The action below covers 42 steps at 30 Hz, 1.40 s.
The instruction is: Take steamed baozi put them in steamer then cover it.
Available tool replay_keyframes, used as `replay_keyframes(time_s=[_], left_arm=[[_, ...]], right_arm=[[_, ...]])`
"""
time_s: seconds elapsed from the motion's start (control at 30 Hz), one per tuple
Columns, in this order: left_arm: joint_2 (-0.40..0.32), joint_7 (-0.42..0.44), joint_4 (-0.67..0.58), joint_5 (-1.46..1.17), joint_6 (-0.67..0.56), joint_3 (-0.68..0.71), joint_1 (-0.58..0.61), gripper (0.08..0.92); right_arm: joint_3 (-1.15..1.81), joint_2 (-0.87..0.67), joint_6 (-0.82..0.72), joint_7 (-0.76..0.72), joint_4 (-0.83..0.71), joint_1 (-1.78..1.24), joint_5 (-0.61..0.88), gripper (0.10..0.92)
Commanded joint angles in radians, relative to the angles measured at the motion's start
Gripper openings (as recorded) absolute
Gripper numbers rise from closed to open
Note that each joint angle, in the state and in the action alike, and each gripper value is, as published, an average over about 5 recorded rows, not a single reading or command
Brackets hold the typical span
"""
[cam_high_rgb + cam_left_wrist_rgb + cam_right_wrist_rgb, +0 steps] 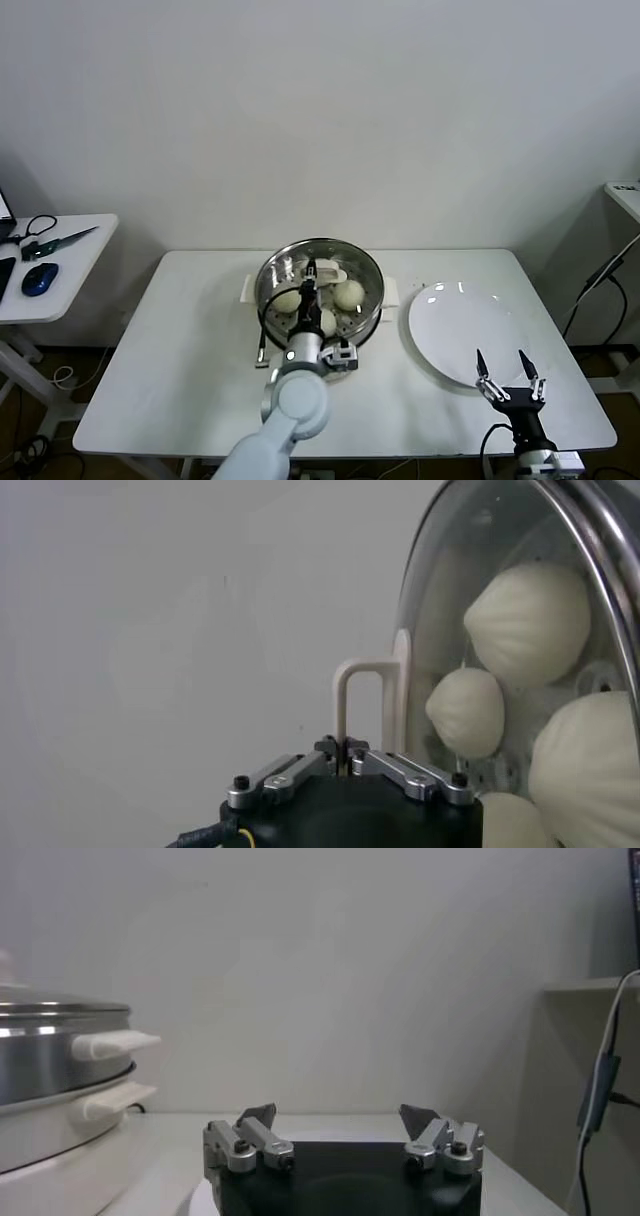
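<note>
The steel steamer (372,300) stands on its cream base at the table's middle. Its glass cover (335,256) lies over the pot, and several cream-white baozi (349,294) show through it. My left gripper (310,276) reaches over the pot and is shut on the cover's cream bar handle (345,690). In the left wrist view my left gripper (343,750) pinches the handle's post, with the cover's glass (450,600) and baozi (528,620) beyond. My right gripper (509,376) is open and empty near the table's front right; the right wrist view shows it (338,1120) too, with the steamer (50,1053) off to its side.
A flat white plate (455,320) lies right of the steamer, under my right gripper's tips. A side table (60,275) at the left holds a blue mouse and scissors. A shelf and a cable stand at the far right.
</note>
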Motion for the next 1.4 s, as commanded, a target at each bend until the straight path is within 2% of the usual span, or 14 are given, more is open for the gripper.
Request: replay_keyframes(time_s=[0.03,0.37,0.67,1.1,1.27,1.4], left_arm=[[0.012,-0.02,0.028,0.002,-0.007,-0.009,0.001,0.131],[0.031,-0.011,0.001,0.014,-0.015,-0.003,0.009,0.149],[0.061,0.005,-0.071,-0.02,-0.011,0.0,0.021,0.388],[0.125,0.047,-0.291,-0.083,0.004,0.019,0.071,0.763],[0.148,0.035,-0.345,-0.144,-0.006,0.009,0.101,0.819],[0.154,-0.055,-0.388,-0.354,-0.053,-0.055,0.166,0.822]], right_arm=[[0.001,0.003,0.007,0.002,0.004,0.002,-0.003,0.823],[0.002,0.007,0.013,0.0,0.003,0.003,-0.016,0.823],[-0.008,0.015,0.006,-0.001,0.008,0.012,-0.03,0.823],[-0.027,0.024,-0.016,-0.001,0.012,0.026,-0.047,0.823],[-0.036,0.024,-0.048,0.015,0.028,0.022,-0.039,0.823],[-0.044,0.018,-0.07,0.06,0.057,0.009,-0.023,0.823]])
